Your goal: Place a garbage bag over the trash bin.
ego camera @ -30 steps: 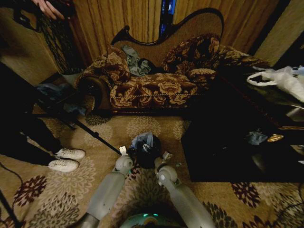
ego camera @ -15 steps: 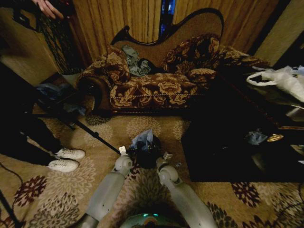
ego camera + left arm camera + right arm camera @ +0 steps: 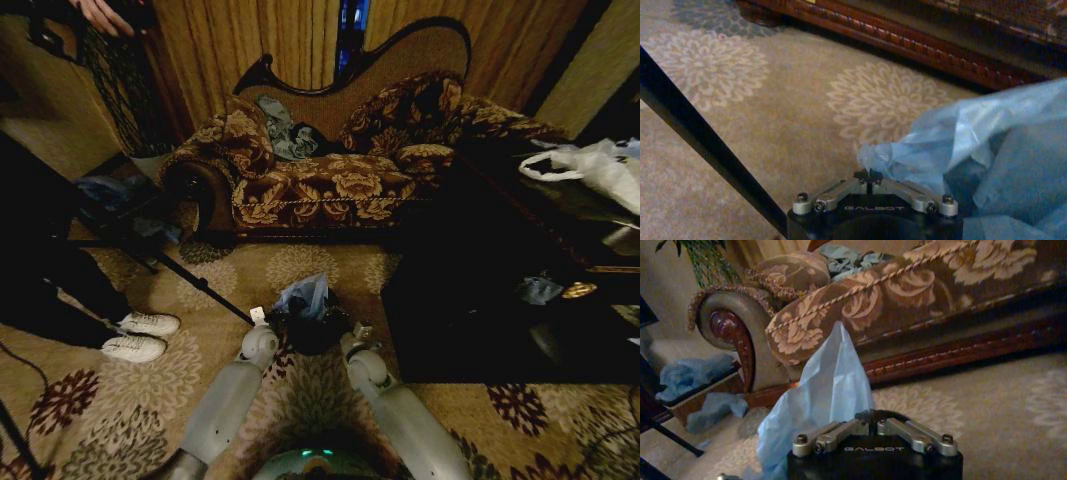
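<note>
1. Take the trash bin as the landmark. It stands on the patterned carpet directly ahead of the robot, on the near side of the floral sofa, and looks upright.

2. The garbage bag is bunched over the bin's mouth, its loose blue film rising on the sofa side of the rim. By my reading, the bag is on the bin but not yet spread around it.

3. The left tool sits at the bin's left rim. In the left wrist view its fingertips are drawn together on a folded edge of the bag, so it is holding film.

4. The right tool sits at the bin's right rim. In the right wrist view its fingers are pulled in close, with a peak of the bag standing up just past them. It appears to pinch the film, though the contact itself is hidden.

5. To do this step well, draw the two held edges apart, away from the bin's centre on opposite sides, so the mouth opens wider than the rim.

6. Then lower both edges outside the rim, evenly, keeping the pull gentle. Thin film is likely to tear or slip free.

7. Watch that the pull does not tip or drag the light bin across the carpet.
</note>
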